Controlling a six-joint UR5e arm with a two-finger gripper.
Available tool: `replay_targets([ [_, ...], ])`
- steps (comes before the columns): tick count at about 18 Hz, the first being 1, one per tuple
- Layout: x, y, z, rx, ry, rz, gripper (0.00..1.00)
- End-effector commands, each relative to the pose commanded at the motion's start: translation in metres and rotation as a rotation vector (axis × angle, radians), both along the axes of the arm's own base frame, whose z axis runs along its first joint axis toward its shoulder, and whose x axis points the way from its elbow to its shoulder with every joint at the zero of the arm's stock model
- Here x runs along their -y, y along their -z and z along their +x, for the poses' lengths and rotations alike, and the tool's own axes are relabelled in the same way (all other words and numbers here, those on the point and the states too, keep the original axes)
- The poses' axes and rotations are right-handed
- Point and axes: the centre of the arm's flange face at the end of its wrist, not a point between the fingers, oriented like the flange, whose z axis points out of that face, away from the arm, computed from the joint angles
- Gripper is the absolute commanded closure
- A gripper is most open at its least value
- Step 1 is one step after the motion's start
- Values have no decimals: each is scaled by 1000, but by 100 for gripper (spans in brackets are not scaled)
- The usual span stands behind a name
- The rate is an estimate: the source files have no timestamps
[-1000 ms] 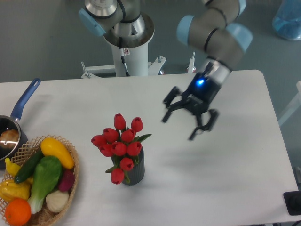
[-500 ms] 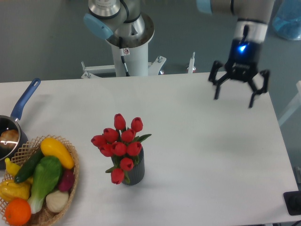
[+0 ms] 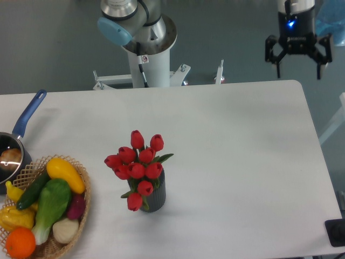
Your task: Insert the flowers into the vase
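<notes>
- End effector (image 3: 297, 58): fingers spread, nothing held, above the counter's (image 3: 237, 156) far right edge.
- Flowers (image 3: 138, 164): standing in the vase (image 3: 154, 197), mid-counter, beside a wicker basket (image 3: 81, 208) of vegetables.

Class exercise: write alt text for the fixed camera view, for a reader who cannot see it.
A bunch of red flowers stands in a small dark vase on a white table. The robot's open gripper hangs empty above the far right edge. A basket of vegetables and a saucepan sit at left.
</notes>
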Motion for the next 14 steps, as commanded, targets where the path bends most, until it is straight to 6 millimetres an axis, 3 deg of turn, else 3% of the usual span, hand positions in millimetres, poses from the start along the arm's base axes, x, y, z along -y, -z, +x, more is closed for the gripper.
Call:
replay_targets([
  [6, 77, -4, -6, 42, 89, -113, 0],
  [9, 89, -5, -8, 41, 117, -136, 0],
  [14, 92, -6, -8, 44, 114, -134, 0],
])
